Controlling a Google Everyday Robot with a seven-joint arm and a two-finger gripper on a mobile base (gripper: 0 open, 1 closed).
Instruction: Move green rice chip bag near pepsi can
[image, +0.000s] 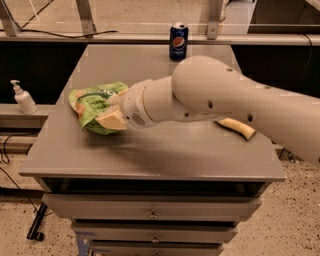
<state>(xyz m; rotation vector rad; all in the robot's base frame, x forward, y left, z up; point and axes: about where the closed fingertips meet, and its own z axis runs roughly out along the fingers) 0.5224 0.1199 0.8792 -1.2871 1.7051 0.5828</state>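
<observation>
The gripper (114, 118) sits at the left side of the grey metal drawer-cabinet top (150, 152), at the end of a thick white arm (215, 95) that reaches in from the right. It looks clamped on the near right edge of the green rice chip bag (92, 104), a soft, crinkly light-green pouch. One pale finger (111, 121) lies across the foil, and the other shows too, at the bag's far side. So I'd call this the grasp-and-lift step, with the carry not yet made.

The pepsi can (178, 41), a small dark-blue drink can with a silver top, stands upright at the far edge. It is well apart from the bag, farther back and to the right. The next move calls for raising the pouch clear of the surface and swinging it far and right. It should then be set down just beside the can without the arm's bulk brushing that can (it looks easy to tip).

The bag is bunched and folded against the gripper, its left side puffed and its printing creased. It will likely sag and swing when carried.

A pale yellow oblong thing (237, 128) lies under the arm at the right. A white pump bottle (22, 98) stands on a ledge off to the left.
</observation>
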